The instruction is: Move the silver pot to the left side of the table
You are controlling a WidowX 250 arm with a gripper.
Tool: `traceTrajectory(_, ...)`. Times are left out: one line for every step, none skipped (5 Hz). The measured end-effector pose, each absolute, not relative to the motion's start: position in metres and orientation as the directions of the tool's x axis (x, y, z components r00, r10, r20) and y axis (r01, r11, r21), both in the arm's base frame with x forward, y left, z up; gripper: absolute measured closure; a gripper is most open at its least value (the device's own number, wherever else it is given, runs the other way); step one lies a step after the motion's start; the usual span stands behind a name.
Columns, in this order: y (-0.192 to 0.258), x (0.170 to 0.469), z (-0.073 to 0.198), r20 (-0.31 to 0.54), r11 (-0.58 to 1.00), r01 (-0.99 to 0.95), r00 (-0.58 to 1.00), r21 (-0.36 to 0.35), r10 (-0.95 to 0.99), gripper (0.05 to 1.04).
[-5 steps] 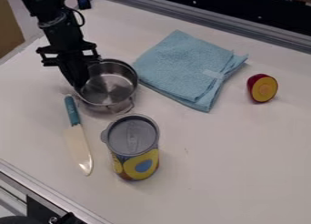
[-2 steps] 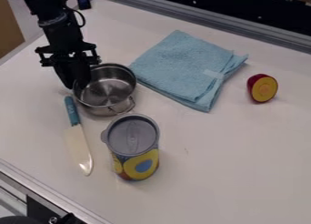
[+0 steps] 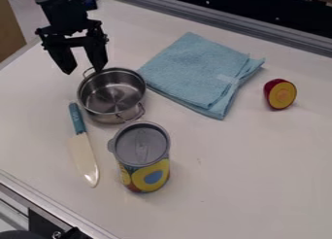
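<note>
The gripper point(image 3: 84, 70) hangs at the upper left with its two black fingers spread wide and nothing between them. Its right fingertip is just at the back left rim of the silver pot point(image 3: 111, 94); whether it touches the rim I cannot tell. The pot stands upright on the white table point(image 3: 253, 170), left of centre, and looks empty inside. One wire handle shows at its back left, the other at its front right.
A knife with a teal handle point(image 3: 76, 117) lies left of and in front of the pot. Close in front stands a can point(image 3: 144, 158) with a grey lid. A folded blue cloth point(image 3: 194, 73) lies right of the pot, and a halved fruit point(image 3: 280, 94) farther right.
The gripper has risen from the pot's left rim and opened, letting the rim go. Between the two earlier frames the pot settled slightly; its back left handle is now uncovered.
</note>
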State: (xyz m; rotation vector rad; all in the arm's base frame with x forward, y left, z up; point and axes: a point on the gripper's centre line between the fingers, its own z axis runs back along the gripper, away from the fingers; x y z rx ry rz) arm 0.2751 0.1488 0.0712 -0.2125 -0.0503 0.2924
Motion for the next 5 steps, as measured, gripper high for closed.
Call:
traceTrajectory(0.142,0.277,0.095,0.040,0.930,-0.301,0.948,-0.211,0.316,0.086)
traceTrajectory(0.127,0.285,0.104,0.107,0.935,-0.318,0.935,-0.158,0.337,0.086)
traceTrajectory(0.101,0.301,0.104,0.129,0.937,-0.333,0.930,-0.108,0.345,0.086)
traceTrajectory(0.081,0.312,0.103,0.128,0.929,-0.360,0.921,-0.088,0.369,0.086)
traceTrajectory(0.069,0.324,0.100,0.122,0.924,-0.373,0.917,-0.081,0.380,0.086)
